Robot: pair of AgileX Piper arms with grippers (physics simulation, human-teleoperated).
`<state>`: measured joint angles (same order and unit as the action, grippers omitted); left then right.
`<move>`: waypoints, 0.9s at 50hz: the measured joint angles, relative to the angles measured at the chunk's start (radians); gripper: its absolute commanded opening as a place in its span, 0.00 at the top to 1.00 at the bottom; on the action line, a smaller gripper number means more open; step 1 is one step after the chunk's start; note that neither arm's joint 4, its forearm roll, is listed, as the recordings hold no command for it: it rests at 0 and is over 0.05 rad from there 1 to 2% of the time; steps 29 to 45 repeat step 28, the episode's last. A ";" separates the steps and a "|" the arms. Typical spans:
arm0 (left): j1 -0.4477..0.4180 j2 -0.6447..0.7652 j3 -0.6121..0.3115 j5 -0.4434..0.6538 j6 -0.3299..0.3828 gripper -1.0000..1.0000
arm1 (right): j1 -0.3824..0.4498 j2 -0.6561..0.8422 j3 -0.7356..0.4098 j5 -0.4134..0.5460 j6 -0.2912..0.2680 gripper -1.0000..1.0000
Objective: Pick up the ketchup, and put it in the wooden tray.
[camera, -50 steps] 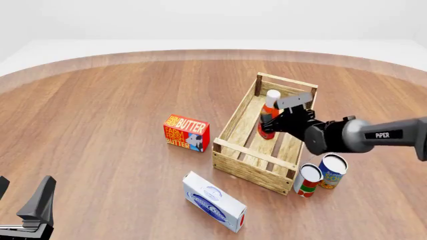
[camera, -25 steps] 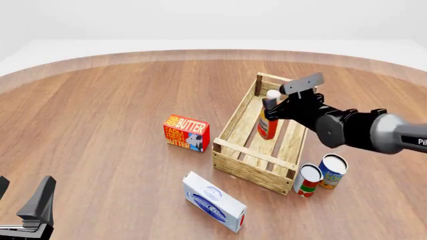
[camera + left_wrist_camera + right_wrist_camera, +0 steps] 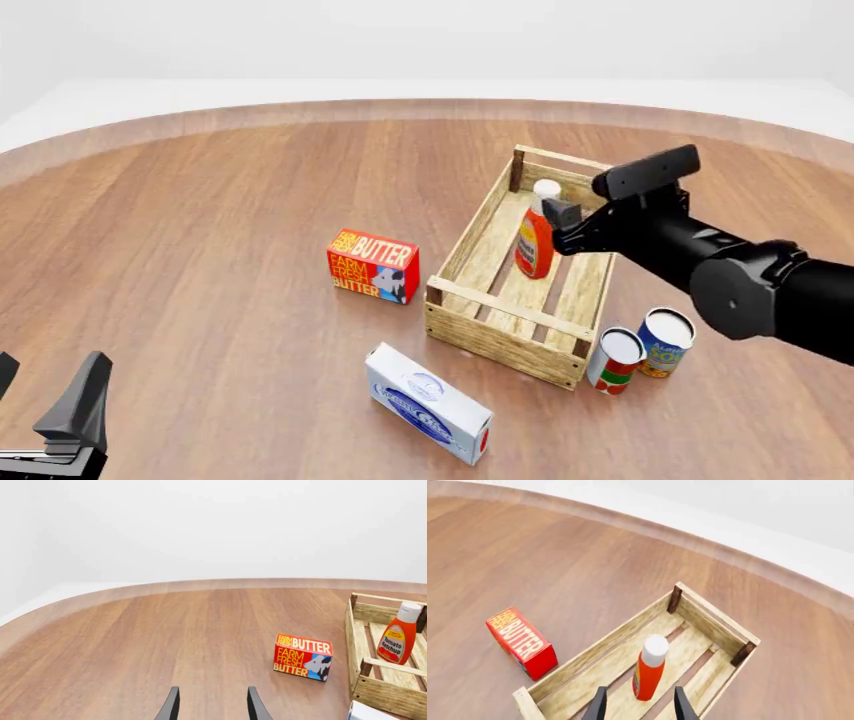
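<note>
The ketchup point(image 3: 534, 240) stands upright on the slat floor of the wooden tray point(image 3: 497, 318), toward the tray's far end, right of the table's middle, its white cap well above the top of the wall. The right gripper point(image 3: 562, 222) hangs just above and beside the bottle with its fingers spread and nothing between them. The left gripper point(image 3: 47, 420) sits low at the table's near left corner, also spread and empty, well apart from the butter box point(image 3: 372, 265).
</note>
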<state>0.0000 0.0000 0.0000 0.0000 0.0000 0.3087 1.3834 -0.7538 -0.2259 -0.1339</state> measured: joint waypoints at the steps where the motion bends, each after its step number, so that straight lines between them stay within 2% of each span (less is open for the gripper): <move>1: 0.000 0.000 0.000 0.000 0.000 0.00 | 0.001 -0.015 0.011 0.002 0.001 0.00; 28: 0.000 0.000 0.000 0.000 0.000 0.00 | 0.006 -0.516 0.387 0.095 0.052 0.00; 45: 0.000 0.000 0.000 0.000 0.000 0.00 | 0.006 -0.516 0.387 0.095 0.052 0.00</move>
